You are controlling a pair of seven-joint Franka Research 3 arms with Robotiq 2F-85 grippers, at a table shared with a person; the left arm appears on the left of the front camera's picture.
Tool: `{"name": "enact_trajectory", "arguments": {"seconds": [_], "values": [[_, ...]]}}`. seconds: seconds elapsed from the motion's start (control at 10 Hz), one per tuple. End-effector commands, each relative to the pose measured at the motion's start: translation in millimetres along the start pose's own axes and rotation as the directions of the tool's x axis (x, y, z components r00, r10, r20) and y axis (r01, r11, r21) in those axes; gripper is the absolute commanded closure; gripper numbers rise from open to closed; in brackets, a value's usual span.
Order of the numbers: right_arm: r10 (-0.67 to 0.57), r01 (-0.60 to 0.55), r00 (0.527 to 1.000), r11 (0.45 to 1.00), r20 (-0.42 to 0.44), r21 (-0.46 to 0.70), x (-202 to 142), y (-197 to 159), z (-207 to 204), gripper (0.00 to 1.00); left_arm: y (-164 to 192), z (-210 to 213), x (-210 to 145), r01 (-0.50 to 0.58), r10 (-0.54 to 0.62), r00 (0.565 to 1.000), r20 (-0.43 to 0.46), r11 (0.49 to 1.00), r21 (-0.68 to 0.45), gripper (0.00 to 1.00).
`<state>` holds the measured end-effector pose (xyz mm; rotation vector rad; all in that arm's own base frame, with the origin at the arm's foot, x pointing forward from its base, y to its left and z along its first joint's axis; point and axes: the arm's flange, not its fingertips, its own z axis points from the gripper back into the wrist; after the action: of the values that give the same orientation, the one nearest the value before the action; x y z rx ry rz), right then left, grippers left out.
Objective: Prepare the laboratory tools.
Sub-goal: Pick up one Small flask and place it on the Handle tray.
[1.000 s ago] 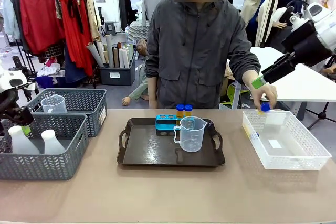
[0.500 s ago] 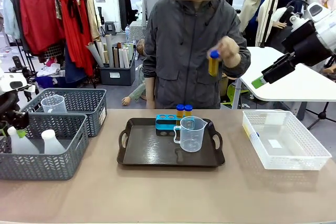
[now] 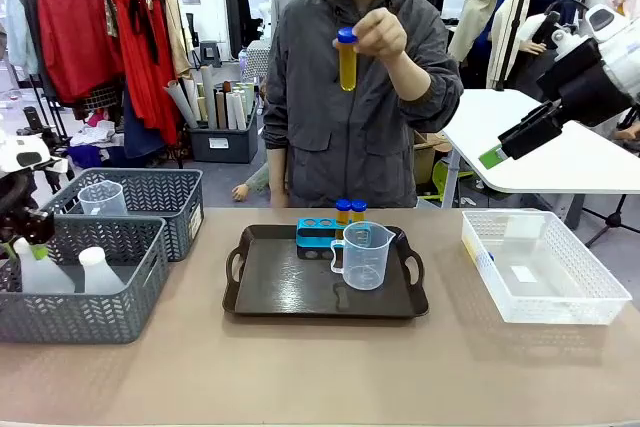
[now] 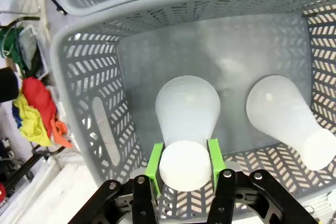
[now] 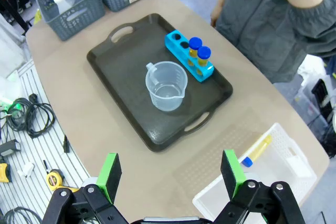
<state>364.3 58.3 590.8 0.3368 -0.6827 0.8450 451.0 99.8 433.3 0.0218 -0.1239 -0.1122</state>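
While hovering at upper right with right gripper fingers spread wide, pinches neck of conical flask between left gripper pads inside grey basket, lower left, second flask beside. Shows blue-capped tube upright in person's hand, top centre; two more tubes in blue rack just behind beaker on tray, centre
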Motion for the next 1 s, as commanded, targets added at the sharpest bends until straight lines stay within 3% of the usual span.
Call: {"name": "enact_trajectory", "arguments": {"seconds": [0.0, 0.3, 0.6, 0.9], "values": [[-0.006, 0.006, 1.000, 1.000, 0.017, 0.017, 1.3, -0.4, -0.2, 0.00, -4.3, 33.6, -8.8, 0.005, -0.005, 1.000, 0.005, 0.999, -0.041, 1.00], [-0.006, 0.006, 1.000, 1.000, 0.017, 0.017, 1.3, -0.4, -0.2, 0.00, -36.8, 117.6, -5.7, 0.066, -0.066, 0.998, -0.021, 0.997, -0.034, 1.00], [-0.006, 0.006, 1.000, 1.000, 0.017, 0.017, 1.3, -0.4, -0.2, 0.00, -96.1, 202.4, 1.2, 0.199, -0.202, 0.976, 0.078, 0.979, 0.045, 1.00], [-0.006, 0.006, 1.000, 1.000, 0.017, 0.017, 1.3, -0.4, -0.2, 0.00, -159.9, 241.2, 0.6, 0.324, -0.331, 0.933, 0.140, 0.943, 0.072, 1.00]]}}
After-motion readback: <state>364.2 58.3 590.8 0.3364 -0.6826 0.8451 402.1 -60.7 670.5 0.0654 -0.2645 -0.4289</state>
